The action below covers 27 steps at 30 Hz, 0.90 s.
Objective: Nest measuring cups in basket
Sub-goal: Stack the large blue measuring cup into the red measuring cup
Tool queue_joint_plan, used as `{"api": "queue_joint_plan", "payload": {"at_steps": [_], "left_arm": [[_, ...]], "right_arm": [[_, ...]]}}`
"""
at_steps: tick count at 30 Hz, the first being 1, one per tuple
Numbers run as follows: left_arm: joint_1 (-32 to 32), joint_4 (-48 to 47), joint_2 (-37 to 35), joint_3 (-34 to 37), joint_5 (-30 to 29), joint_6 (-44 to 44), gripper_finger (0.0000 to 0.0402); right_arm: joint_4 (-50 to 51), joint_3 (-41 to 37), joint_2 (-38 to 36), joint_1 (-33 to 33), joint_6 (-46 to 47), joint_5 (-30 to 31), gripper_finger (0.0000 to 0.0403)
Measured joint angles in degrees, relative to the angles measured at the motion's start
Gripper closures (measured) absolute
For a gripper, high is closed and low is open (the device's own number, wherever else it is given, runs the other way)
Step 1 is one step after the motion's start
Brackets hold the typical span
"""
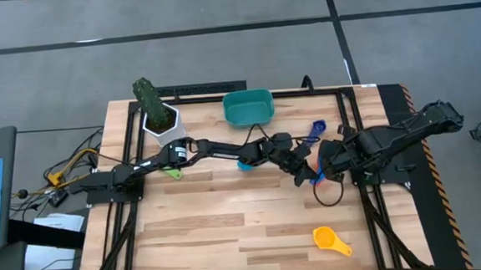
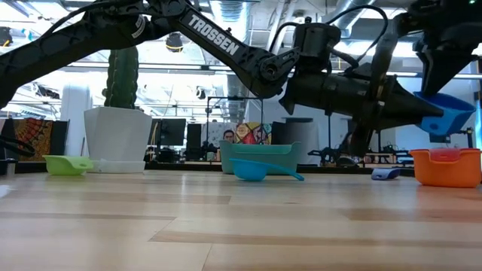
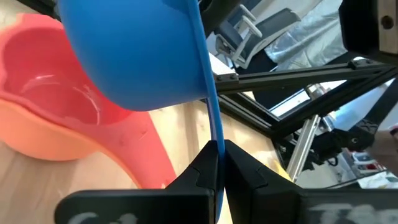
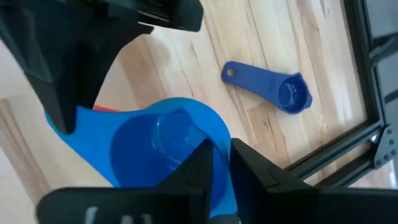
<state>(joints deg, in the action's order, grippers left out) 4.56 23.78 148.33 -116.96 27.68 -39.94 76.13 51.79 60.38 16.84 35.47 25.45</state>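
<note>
Mid-handover above the counter (image 1: 229,228): the left tool (image 3: 217,163) is clamped on the blue cup's (image 3: 137,50) handle while the right tool (image 4: 221,163) pinches its rim, over the stacked red and orange cups (image 3: 56,124); next, one releases, then carry to the teal basket (image 1: 248,107), well apart

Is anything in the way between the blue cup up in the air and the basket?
Nothing tall that I can see. The blue cup hangs above the table. Toward the basket, only a dark blue cup and a light blue cup lie low on the wood, the light blue one just in front of it.
</note>
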Motion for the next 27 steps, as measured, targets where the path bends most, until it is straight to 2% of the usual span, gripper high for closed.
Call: {"api": "queue_joint_plan", "payload": {"at_steps": [9, 15, 21, 27], "left_arm": [[0.70, 0.17, -0.02, -0.05, 1.18, -2.84, 0.0401], [1.00, -1.74, 0.29, -0.22, 0.68, -3.50, 0.0401], [1.11, 1.23, 4.91, -1.82, 4.77, -10.21, 0.0401], [1.73, 4.76, 5.64, -2.37, 5.64, -12.51, 0.0401]], "right_arm": [[1.18, 0.17, 0.04, -1.24, 6.99, -0.22, 0.0254], [2.47, 3.72, -0.11, 0.73, 12.12, 1.50, 0.0219], [3.10, 8.64, -0.16, 3.95, 12.01, 7.07, 0.0202], [3.18, 9.86, -0.15, 6.11, 11.22, 7.68, 0.0206]]}}
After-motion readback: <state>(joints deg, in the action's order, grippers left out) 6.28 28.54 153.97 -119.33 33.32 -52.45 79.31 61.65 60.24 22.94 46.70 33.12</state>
